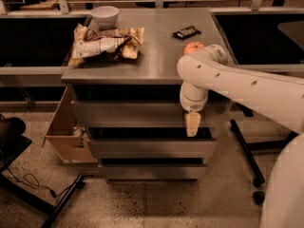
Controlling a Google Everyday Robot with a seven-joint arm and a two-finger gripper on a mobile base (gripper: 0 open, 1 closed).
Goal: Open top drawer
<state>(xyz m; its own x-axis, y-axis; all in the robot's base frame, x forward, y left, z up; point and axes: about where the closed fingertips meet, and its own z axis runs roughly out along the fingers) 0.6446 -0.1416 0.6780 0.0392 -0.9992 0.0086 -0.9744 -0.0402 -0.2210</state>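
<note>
- Nearest, on the right, the robot's white arm [266, 91] comes in from the lower right corner and bends down over the front right corner of the desk [156, 65].
- The tool [192, 124] hangs from the wrist pointing downward, in front of the right part of the top drawer [128, 114], with its tip at about the panel's lower edge. It is still mostly open and closing; I cannot tell whether it touches the panel.
- The top drawer is the uppermost and widest of the three grey fronts, with a dark gap between it and the desk top. None of its interior shows, so I judge it shut or barely moved. The tool is in position at the front, but the pull itself is left to do.
- A cardboard box [64, 137] sits on the floor against the left side.
- On the desk top lie a crumpled snack bag [104, 42], an apple [194, 47] just behind the arm, a dark wrapped bar [185, 32] and, farthest, a white bowl [104, 15].
</note>
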